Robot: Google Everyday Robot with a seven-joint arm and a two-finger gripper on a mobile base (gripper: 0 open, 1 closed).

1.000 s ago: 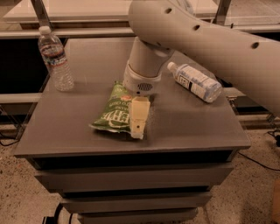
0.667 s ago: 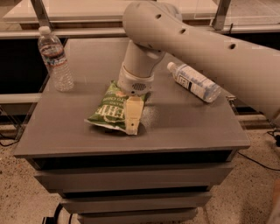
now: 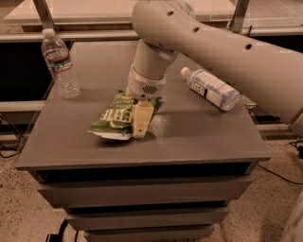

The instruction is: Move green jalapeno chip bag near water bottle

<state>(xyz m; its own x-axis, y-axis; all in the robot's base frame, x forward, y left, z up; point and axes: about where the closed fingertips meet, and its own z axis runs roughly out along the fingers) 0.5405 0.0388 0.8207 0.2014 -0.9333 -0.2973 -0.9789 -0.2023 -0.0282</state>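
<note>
The green jalapeno chip bag (image 3: pixel 117 117) lies flat near the middle of the grey tabletop (image 3: pixel 199 132), white lettering up. My gripper (image 3: pixel 137 124) hangs from the big white arm at a slight tilt down onto the bag's right side. One cream finger (image 3: pixel 142 119) shows against the bag's right edge; the other is hidden. The bag seems held between them. The water bottle (image 3: pixel 58 63), clear and ribbed with a white cap and a narrow red-and-blue band, stands upright at the table's back left corner, well left of the bag.
A smoother bluish bottle with a wide white label (image 3: pixel 211 88) lies on its side at the right of the table. The table's front edge runs just below the bag. A light counter (image 3: pixel 94 9) stands behind the table.
My gripper and the chip bag have slid together to the left, towards the water bottle. Both bottles have stayed where they were.
</note>
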